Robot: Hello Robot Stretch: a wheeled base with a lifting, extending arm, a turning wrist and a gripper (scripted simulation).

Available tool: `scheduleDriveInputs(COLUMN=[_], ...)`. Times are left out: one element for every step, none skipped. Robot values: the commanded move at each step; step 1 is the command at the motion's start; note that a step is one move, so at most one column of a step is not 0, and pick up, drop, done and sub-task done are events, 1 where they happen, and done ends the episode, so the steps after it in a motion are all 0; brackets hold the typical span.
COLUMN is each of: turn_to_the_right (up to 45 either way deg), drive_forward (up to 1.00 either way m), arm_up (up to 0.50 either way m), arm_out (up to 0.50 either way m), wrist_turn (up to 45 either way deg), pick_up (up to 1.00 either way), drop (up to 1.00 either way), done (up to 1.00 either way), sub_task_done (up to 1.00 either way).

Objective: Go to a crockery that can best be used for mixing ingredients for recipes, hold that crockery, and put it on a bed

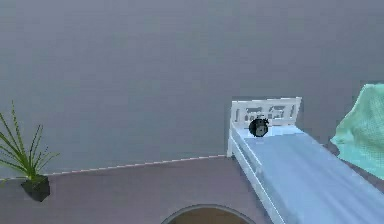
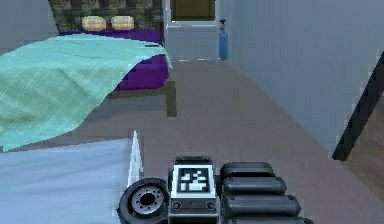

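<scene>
A white-framed bed (image 1: 300,165) with a pale blue mattress stands against the grey wall at the forward view's right. A small dark round thing (image 1: 259,127) lies on it near the headboard. That bed's corner (image 2: 70,180) shows again at the arm side view's lower left. At that view's bottom edge sit the arm's dark stacked segments (image 2: 255,190) and a white square with black marks (image 2: 195,182). Left of the square is the gripper's dark rounded body (image 2: 143,201), beside the pale mattress. Its far end cannot be made out, so I cannot tell whether it holds anything.
A second bed (image 2: 140,70) with a purple cover, a teal blanket (image 2: 60,85) and two yellow pillows (image 2: 107,23) stands farther out. The teal blanket (image 1: 365,135) also shows at the forward view's right edge. A potted plant (image 1: 25,160) stands left. A doorway (image 2: 192,12) and a blue upright thing (image 2: 224,42) are beyond.
</scene>
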Motion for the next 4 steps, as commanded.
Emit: scheduleDriveInputs(turn_to_the_right=[0.0, 45.0, 45.0, 45.0], drive_forward=[0.95, 0.0, 0.0, 0.0], arm_up=[0.0, 0.0, 0.0, 0.0], arm_out=[0.0, 0.0, 0.0, 0.0], wrist_turn=[0.0, 0.0, 0.0, 0.0], pick_up=[0.0, 0.0, 0.0, 0.0], drop=[0.0, 0.0, 0.0, 0.0], done=[0.0, 0.0, 0.0, 0.0], sub_task_done=[0.0, 0.0, 0.0, 0.0])
